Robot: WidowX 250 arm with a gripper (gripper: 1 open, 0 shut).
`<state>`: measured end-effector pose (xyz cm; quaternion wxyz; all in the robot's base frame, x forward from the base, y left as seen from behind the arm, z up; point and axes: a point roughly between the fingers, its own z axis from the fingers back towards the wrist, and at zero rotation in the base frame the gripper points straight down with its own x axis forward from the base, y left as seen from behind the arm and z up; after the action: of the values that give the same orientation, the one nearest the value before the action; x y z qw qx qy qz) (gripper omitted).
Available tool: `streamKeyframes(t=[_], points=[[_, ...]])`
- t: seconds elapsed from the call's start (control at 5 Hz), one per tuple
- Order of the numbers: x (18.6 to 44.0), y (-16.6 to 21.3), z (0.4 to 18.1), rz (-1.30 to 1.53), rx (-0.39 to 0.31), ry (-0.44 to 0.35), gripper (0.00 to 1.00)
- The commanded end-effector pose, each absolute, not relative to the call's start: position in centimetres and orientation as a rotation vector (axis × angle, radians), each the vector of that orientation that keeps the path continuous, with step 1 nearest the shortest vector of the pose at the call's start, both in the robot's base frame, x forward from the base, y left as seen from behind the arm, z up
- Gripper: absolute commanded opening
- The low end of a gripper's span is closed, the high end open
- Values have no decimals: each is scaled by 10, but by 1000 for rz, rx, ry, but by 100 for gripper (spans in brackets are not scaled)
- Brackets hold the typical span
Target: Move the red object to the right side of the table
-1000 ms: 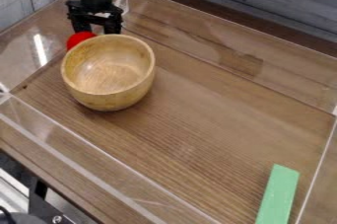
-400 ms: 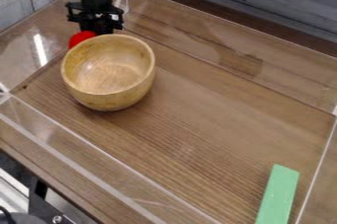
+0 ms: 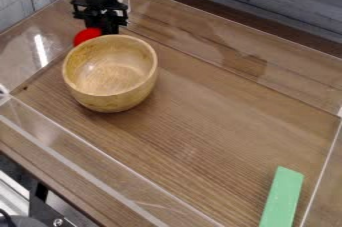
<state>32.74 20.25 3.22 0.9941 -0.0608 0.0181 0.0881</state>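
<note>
Your gripper [image 3: 99, 23] pinches the red object [image 3: 86, 37] at the table's [image 3: 227, 111] ten o'clock.
Small, round, bright red, it sits half hidden behind the wooden bowl [image 3: 110, 73].

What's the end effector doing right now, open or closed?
End effector: closed, directly over the red object behind the wooden bowl; whether it actually grips it cannot be told.

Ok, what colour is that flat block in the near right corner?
Light green, plain; the single camera view shows it.
</note>
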Motion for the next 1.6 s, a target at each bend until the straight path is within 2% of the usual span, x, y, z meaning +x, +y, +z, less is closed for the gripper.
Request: streamKeyframes(t=[0.0, 0.4, 0.8, 1.2, 1.4], points=[[328, 215, 72, 165, -83, -64, 0], [321, 192, 109, 182, -116, -97, 0], [316, 158, 110, 177, -140, -109, 0], [332, 138, 121, 87, -175, -120, 0], [325, 136, 131, 120, -183, -131, 0]])
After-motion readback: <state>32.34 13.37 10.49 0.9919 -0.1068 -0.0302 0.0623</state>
